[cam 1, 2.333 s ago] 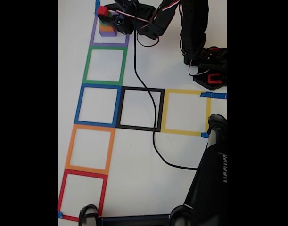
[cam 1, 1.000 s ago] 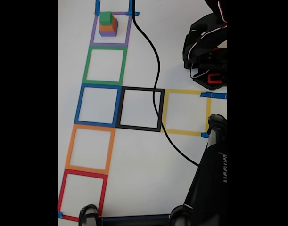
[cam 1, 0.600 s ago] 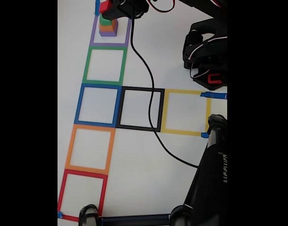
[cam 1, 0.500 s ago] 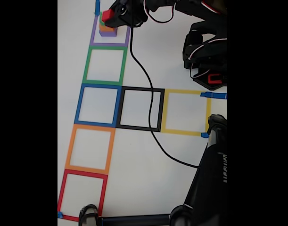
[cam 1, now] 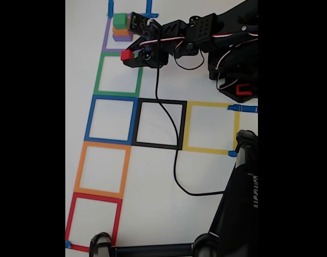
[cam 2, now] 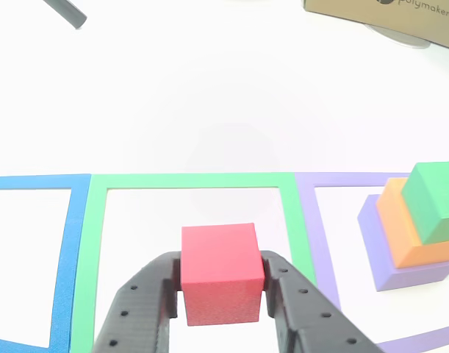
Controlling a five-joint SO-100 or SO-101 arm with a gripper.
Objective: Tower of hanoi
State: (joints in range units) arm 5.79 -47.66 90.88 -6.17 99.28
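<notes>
Gripping the red cube (cam 2: pixel 220 272) between its fingers, the claw (cam 2: pixel 221 283) hangs over the green square (cam 2: pixel 193 181), beside the stacked blocks (cam 2: pixel 415 224)

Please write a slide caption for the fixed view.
Gripper holds red cube over green square, beside the stacked blocks.

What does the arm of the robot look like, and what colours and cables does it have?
The arm is black plastic, with small red parts and thin red and white wires looping along it. A black cable trails from it across the white table. The end effector has two black fingers with rounded edges and rows of small round holes.
</notes>
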